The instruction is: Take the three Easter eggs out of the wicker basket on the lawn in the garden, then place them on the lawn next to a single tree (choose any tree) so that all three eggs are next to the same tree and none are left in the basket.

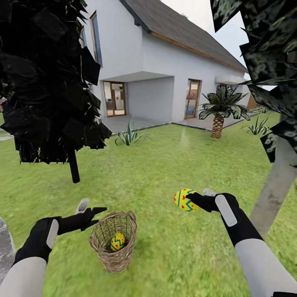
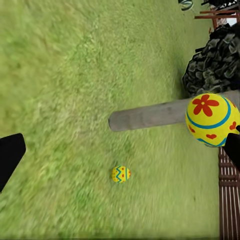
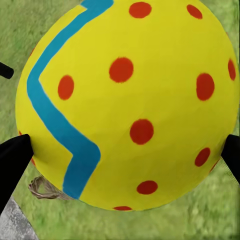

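Pinched between my right gripper (image 1: 197,203)'s jaws is one Easter egg (image 1: 185,200), held above the lawn (image 1: 165,156); the right wrist view shows it close up (image 3: 125,100) with a black finger pressed against each side. My left gripper (image 1: 91,213) has its jaws spread and empty, hovering just beside the rim of the wicker basket (image 1: 114,243).

Inside that basket I can see a second egg (image 1: 117,241) resting near the bottom, so the basket is not yet cleared.

Further out, the left wrist view picks up a third egg (image 2: 120,174) lying on the grass near the foot of a pale grey trunk (image 2: 150,116), with the held egg (image 2: 211,120) in the foreground. I take this to be the slender trunk of the tree (image 1: 274,185) that rises to my right in the head view.

My read: one egg is delivered by the tree, one is in hand and needs carrying to the same trunk, and one is left to lift from the basket. Beyond stand a black-leaved tree (image 1: 45,74), a small palm (image 1: 218,111) and the white house (image 1: 165,57).
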Controlling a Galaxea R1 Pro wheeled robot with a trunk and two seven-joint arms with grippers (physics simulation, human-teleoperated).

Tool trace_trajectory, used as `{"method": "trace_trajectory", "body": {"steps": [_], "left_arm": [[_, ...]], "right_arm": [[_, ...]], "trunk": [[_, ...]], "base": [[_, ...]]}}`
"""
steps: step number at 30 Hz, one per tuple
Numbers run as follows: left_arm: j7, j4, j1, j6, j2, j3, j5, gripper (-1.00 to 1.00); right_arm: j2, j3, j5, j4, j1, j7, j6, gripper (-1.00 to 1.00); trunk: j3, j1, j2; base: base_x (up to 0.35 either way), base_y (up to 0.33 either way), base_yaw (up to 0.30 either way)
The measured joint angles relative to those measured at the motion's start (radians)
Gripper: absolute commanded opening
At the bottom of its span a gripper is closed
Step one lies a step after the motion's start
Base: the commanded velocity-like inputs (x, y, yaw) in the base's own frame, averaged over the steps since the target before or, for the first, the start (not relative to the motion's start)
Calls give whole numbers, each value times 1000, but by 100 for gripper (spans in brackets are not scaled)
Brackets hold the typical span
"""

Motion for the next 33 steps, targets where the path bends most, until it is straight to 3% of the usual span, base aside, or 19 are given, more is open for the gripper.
{"method": "trace_trajectory", "body": {"steps": [25, 33], "left_arm": [[0, 0, 0, -1, -1, 0, 0, 100], [0, 0, 0, -1, -1, 0, 0, 100]], "right_arm": [[0, -1, -8, 2, 0, 2, 1, -100], [-1, -3, -9, 4, 0, 0, 2, -100]], "trunk": [[20, 0, 0], [27, 0, 0]], "base": [[-32, -1, -247], [-83, -113, -247]]}}
